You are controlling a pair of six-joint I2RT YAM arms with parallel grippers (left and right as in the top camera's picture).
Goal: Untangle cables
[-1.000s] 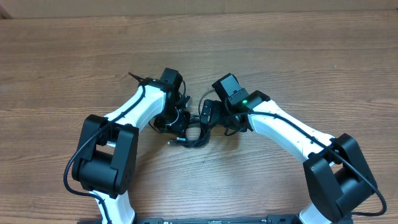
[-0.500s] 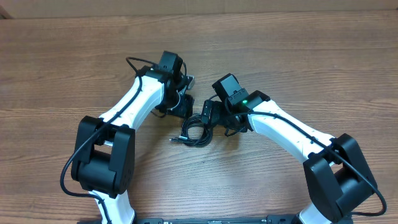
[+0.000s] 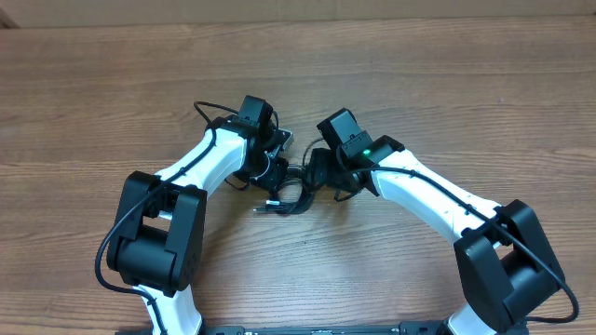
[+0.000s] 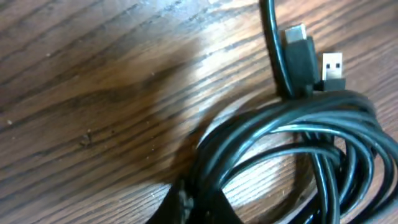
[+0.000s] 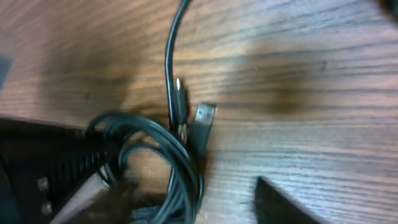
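Wood table (image 3: 419, 84); cables (image 3: 289, 198) coiled between closed left pincer (image 3: 277, 175), right pincer (image 3: 314, 173).

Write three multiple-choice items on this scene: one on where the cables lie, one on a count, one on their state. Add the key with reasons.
1. Where do the cables lie?
A. On the table, between the left arm and the right arm
B. At the table's far edge
C. Draped over one arm's base

2. How many plug ends show beside the coil in the left wrist view?
A. None
B. Two
C. Five

3. What state are the cables in?
A. Laid out straight and apart
B. Cut into pieces
C. Bunched in overlapping loops

Key:
1 A: the overhead view shows the black bundle mid-table, where both arms meet.
2 B: a dark plug and a silvery plug lie side by side.
3 C: both wrist views show strands crossing in a coil.
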